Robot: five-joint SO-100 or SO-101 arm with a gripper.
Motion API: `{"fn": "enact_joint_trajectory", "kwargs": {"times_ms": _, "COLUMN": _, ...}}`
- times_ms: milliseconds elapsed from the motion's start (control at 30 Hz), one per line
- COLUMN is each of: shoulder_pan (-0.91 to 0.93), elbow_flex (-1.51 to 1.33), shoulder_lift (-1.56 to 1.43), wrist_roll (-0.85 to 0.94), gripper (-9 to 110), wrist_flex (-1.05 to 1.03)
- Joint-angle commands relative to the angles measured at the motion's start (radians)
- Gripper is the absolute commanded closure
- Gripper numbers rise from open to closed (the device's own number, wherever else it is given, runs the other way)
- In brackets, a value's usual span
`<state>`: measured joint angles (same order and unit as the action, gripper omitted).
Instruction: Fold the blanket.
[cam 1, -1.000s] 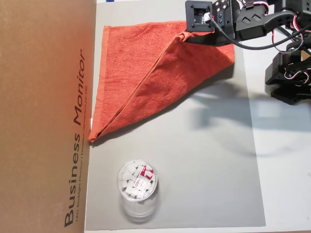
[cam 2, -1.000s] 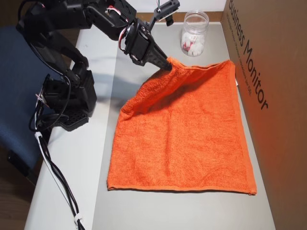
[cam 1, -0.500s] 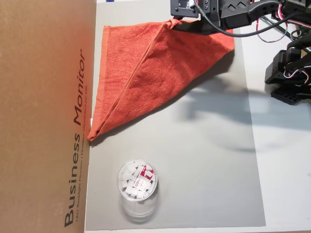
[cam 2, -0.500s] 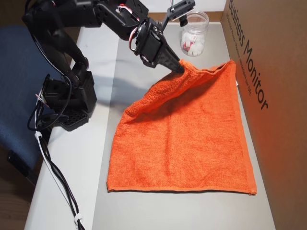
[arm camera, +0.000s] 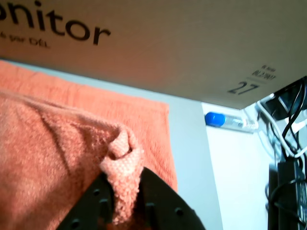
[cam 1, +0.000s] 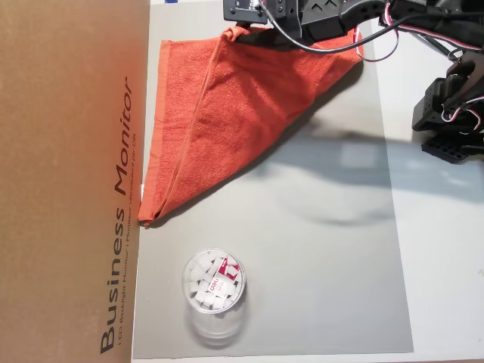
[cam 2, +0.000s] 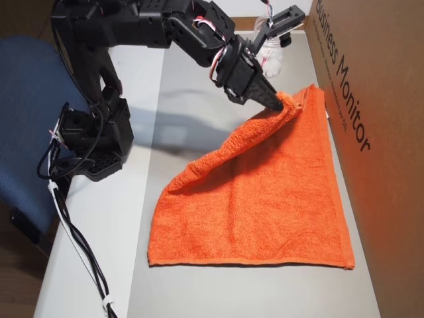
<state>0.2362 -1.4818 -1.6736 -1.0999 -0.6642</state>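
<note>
Fingers (arm camera: 125, 203) pinch blanket (cam 2: 265, 192); box (cam 1: 68, 181) reads "Business Monitor".

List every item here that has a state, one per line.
blanket: half folded diagonally, one corner pinched and lifted, the rest flat on the mat.
claw: shut on the blanket corner.
clear plastic jar: upright, holding small white pieces.
cardboard box: standing beside the blanket.

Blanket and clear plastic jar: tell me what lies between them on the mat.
Nothing lies there. In an overhead view, only bare grey mat separates the blanket's lowest corner from the clear plastic jar of white cubes.
</note>
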Motion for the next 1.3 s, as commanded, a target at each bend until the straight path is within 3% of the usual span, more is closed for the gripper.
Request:
{"fn": "enact_joint_trajectory", "kwargs": {"times_ms": 0, "shoulder_pan": 0.008, "elbow_flex": 0.063, "shoulder_lift": 0.025, "wrist_roll": 0.008, "gripper": 102, "wrist_flex": 0.095}}
{"fn": "enact_joint_trajectory", "kwargs": {"times_ms": 767, "shoulder_pan": 0.055, "elbow_flex": 0.072, "shoulder_lift": 0.229, "wrist_roll": 0.008, "gripper": 102, "wrist_flex": 0.445}}
{"fn": "enact_joint_trajectory", "kwargs": {"times_ms": 1267, "shoulder_pan": 0.187, "elbow_flex": 0.376, "shoulder_lift": 0.520, "wrist_roll": -0.011, "gripper": 102, "wrist_flex": 0.471}}
